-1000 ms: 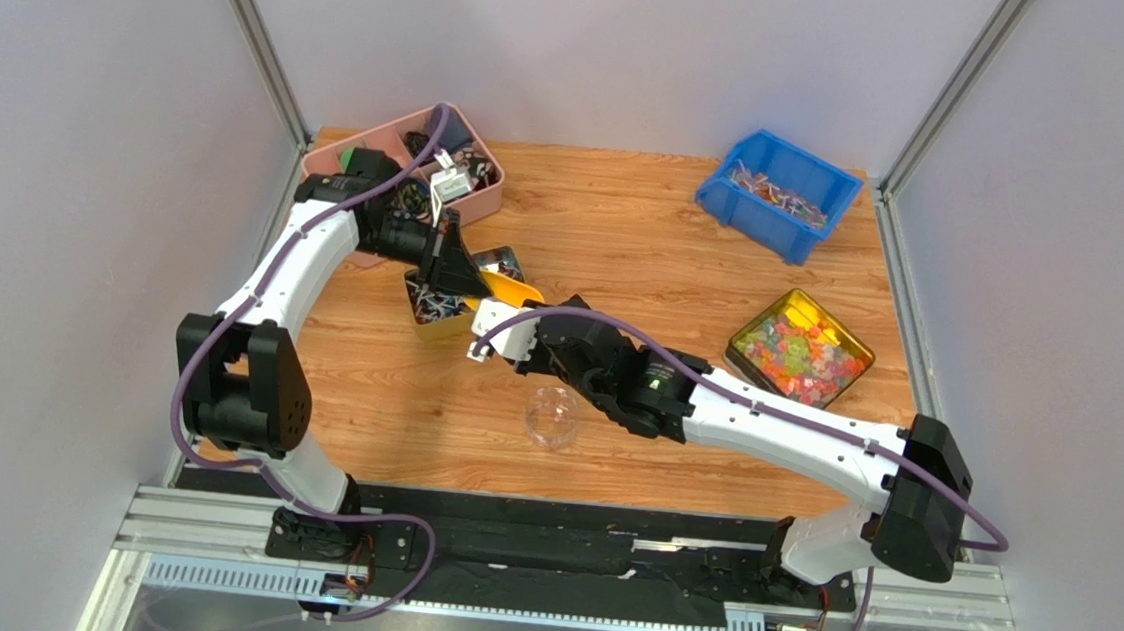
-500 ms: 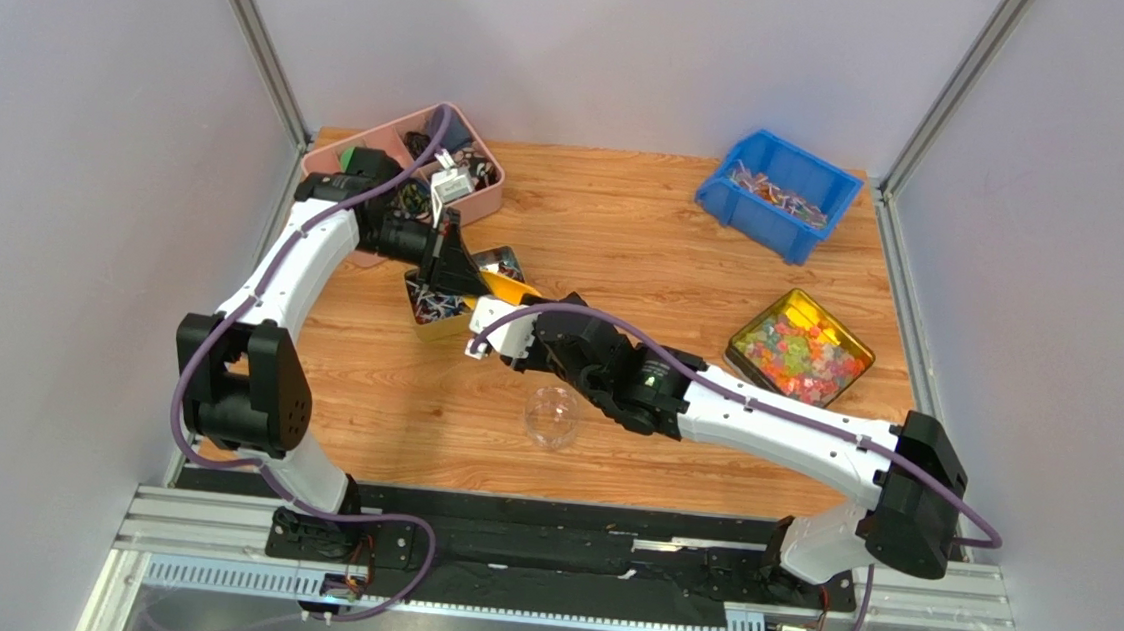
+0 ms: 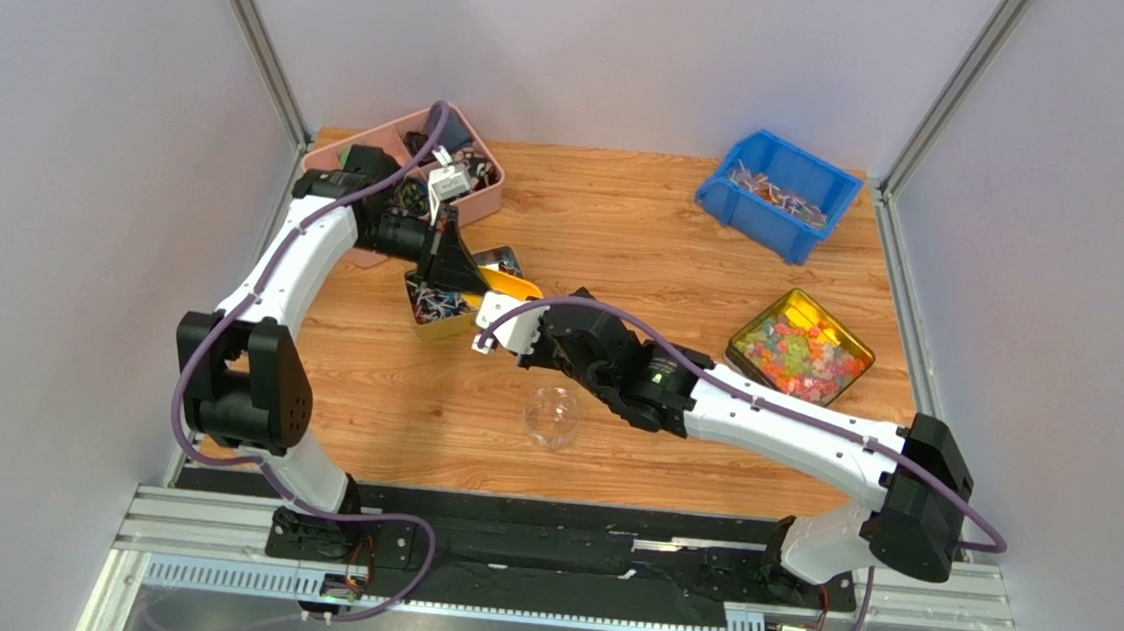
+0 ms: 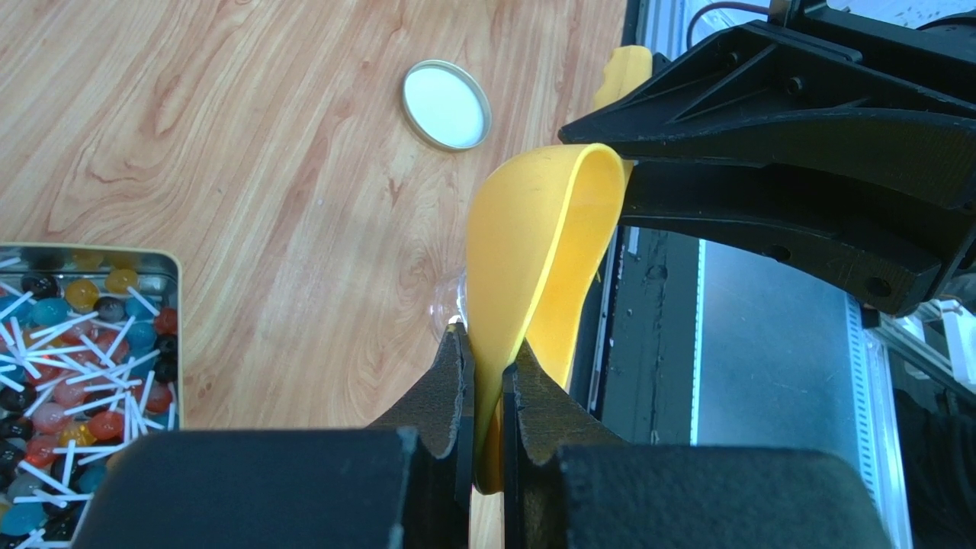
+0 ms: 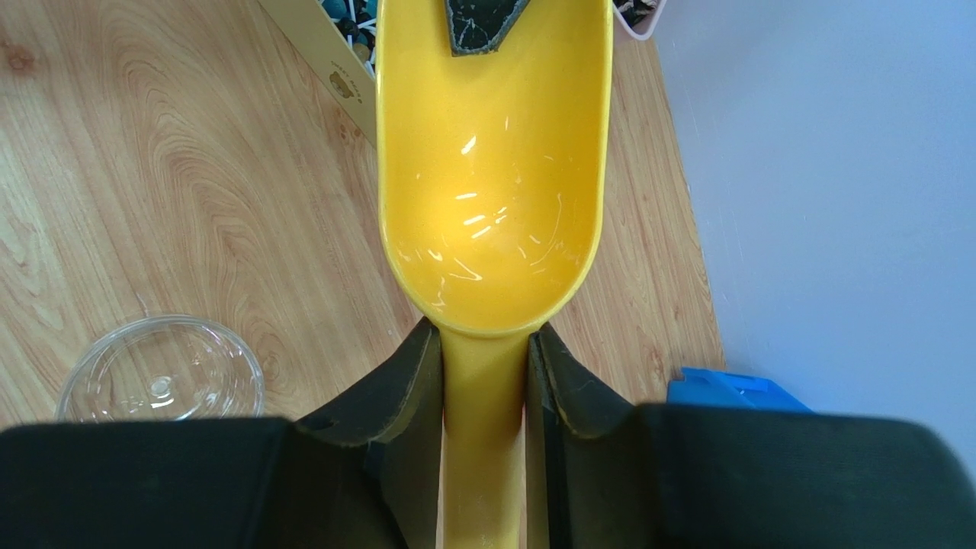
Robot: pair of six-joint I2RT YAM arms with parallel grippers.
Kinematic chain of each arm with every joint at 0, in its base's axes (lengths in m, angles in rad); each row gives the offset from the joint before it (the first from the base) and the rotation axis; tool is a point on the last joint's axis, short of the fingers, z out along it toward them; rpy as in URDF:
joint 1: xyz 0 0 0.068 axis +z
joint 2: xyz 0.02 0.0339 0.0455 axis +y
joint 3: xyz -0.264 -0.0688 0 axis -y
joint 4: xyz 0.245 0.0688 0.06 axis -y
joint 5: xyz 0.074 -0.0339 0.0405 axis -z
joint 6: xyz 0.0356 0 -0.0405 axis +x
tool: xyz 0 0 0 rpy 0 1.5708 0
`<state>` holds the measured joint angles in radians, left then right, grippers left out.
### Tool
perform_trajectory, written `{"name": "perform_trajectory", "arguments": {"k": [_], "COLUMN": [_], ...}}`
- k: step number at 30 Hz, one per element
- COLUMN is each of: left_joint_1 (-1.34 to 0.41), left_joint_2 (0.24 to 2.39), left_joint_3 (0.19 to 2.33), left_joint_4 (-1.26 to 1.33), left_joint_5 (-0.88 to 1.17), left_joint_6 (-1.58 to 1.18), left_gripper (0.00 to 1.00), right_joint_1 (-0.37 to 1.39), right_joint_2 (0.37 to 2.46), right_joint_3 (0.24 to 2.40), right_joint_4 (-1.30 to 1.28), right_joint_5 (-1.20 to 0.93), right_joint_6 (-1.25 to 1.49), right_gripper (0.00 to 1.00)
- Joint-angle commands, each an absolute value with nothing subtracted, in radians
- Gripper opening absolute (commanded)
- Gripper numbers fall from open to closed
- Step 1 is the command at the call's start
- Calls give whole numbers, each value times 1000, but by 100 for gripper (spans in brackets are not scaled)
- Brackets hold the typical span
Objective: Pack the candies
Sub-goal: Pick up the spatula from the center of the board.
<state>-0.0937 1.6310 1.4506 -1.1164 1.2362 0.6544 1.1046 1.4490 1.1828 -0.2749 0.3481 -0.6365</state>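
Note:
The candies (image 3: pixel 777 187), small wrapped sweets, lie in a blue bin (image 3: pixel 809 230) at the back right, far from both grippers. Both grippers hold one empty yellow scoop (image 3: pixel 506 287) above the table left of centre. My left gripper (image 3: pixel 469 269) is shut on the scoop's front rim (image 4: pixel 538 263), fingertips pinching the thin wall (image 4: pixel 487 343). My right gripper (image 3: pixel 507 322) is shut on the scoop's handle (image 5: pixel 486 400), and the bowl (image 5: pixel 493 195) faces its camera. A clear empty jar (image 3: pixel 551 416) stands just near of the scoop and shows in the right wrist view (image 5: pixel 160 372).
A tin of lollipops (image 3: pixel 434 303) (image 4: pixel 80 378) lies under the left gripper. A pink tray (image 3: pixel 385 151) is at the back left. A yellow tin of bright gummies (image 3: pixel 799 350) sits right. A round white lid (image 4: pixel 446 104) lies on the wood.
Both grippers and the scoop have barely moved. My right gripper has closed further on the handle; the left grip stays the same.

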Motion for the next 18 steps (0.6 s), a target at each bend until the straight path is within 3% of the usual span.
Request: {"name": "perform_trajectory", "arguments": {"k": [1, 4, 9, 13, 18], "left_joint_1": [-124, -124, -120, -91, -29], "left_joint_2": [1626, 1628, 1625, 1617, 1612], "left_joint_3": [1485, 1494, 1523, 1557, 1571], "left_joint_4": [-1210, -1210, -1201, -1186, -1077], "left_joint_5": [1358, 1345, 1305, 1275, 1164], "left_joint_6": [701, 699, 681, 652, 555], "left_gripper": [21, 43, 64, 78, 87], "right_joint_1": [1086, 1086, 1086, 1086, 1075], "right_joint_2": [1420, 1414, 1391, 1359, 1312], "right_joint_3": [1195, 1198, 1189, 1170, 1132], "right_joint_4": [-176, -178, -192, -218, -248], "right_joint_5": [348, 357, 357, 354, 345], "right_joint_6": [-638, -643, -643, -656, -663], "right_gripper": [0, 0, 0, 0, 0]}}
